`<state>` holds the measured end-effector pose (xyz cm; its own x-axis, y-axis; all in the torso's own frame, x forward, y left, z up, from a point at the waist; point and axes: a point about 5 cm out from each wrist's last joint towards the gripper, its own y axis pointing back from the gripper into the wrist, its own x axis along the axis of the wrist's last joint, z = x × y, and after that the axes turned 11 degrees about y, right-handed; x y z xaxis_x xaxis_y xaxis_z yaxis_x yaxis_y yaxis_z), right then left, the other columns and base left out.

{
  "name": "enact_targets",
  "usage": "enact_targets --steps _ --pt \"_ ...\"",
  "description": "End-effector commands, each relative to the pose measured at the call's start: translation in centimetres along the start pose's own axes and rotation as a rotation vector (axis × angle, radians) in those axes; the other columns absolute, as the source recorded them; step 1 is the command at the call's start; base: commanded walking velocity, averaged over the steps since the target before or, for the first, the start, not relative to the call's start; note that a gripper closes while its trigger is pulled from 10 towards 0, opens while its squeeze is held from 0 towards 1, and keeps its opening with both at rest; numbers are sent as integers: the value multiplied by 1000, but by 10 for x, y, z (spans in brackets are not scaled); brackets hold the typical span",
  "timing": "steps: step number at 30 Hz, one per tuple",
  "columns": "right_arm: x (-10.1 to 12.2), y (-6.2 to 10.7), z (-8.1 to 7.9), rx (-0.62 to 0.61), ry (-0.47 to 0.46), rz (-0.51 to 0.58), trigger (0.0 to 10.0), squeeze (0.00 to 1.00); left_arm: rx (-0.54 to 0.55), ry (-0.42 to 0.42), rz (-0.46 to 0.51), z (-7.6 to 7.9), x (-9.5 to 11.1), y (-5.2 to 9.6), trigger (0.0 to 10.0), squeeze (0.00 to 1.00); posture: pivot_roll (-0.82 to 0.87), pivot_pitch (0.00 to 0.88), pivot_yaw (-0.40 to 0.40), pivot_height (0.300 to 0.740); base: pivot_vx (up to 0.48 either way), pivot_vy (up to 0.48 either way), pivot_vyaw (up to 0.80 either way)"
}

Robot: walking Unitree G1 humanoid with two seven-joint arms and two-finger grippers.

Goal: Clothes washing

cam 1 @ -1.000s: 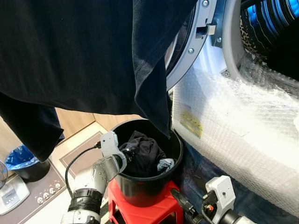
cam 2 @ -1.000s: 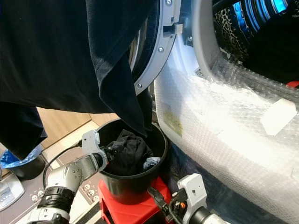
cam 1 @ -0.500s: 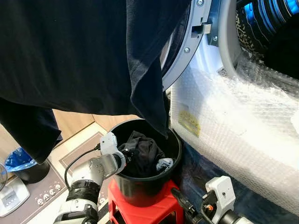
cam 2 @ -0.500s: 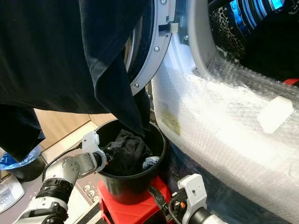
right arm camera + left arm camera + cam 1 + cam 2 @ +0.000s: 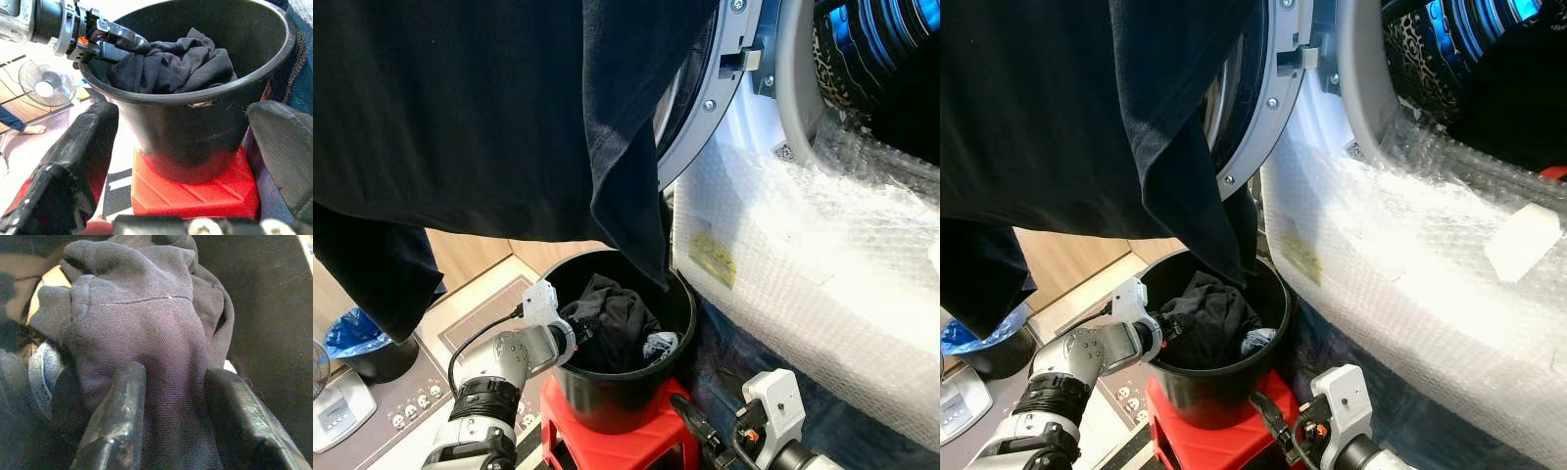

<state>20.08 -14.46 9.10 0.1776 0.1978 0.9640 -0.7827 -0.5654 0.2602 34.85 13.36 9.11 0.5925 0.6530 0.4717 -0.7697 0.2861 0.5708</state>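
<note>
While the left pincer (image 5: 168, 416) is open over dark clothes (image 5: 142, 328) in the bucket (image 5: 195, 127), the right pincer (image 5: 186, 161) gapes

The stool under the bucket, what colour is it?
Red. The stool shows best in the right wrist view, beneath the black bucket.

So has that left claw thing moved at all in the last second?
No, not really. The left gripper has stayed at the black bucket's rim, open over the dark clothes inside.
</note>
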Motion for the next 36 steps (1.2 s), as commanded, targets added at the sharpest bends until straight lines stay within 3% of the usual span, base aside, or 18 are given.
enact_targets --steps 1,19,28,36 --pt "1 -1 -3 5 8 2 10000 0 17 -2 -16 -5 0 1 0 0 -186 111 94 740 0 0 0" --pt "1 -3 -3 10 8 1 10000 0 -2 -15 -13 -5 0 3 0 0 -184 97 91 740 0 0 0" --pt "1 -3 -4 9 8 3 10000 0 -57 -98 1 -1 2 6 0 0 -181 98 96 740 0 0 0" --pt "2 -6 -3 7 7 7 10000 0 -195 -190 81 14 6 15 0 0 -179 94 100 740 0 0 0"
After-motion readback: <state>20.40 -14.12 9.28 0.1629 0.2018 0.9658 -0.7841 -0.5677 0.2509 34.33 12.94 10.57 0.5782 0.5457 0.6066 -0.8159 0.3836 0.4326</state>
